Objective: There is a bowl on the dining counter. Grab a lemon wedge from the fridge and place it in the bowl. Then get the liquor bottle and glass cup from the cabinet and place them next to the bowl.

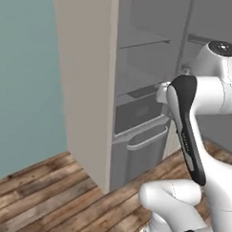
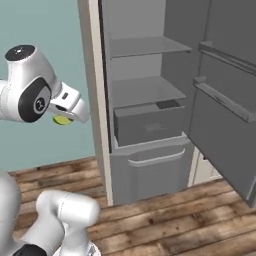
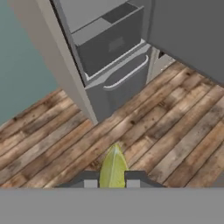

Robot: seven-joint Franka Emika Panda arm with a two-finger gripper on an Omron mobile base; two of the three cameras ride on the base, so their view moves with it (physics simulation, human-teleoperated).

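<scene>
Fingers (image 3: 90, 180) nearly together, clamped on the wedge (image 3: 113, 168) from either side. Wedge sits upright between the pads in the hand view, long axis along the gripper (image 3: 112, 181), pointed tip away from the camera. Gripper hangs above wood floor (image 3: 175, 127), clear of the open fridge (image 2: 145, 120).
</scene>
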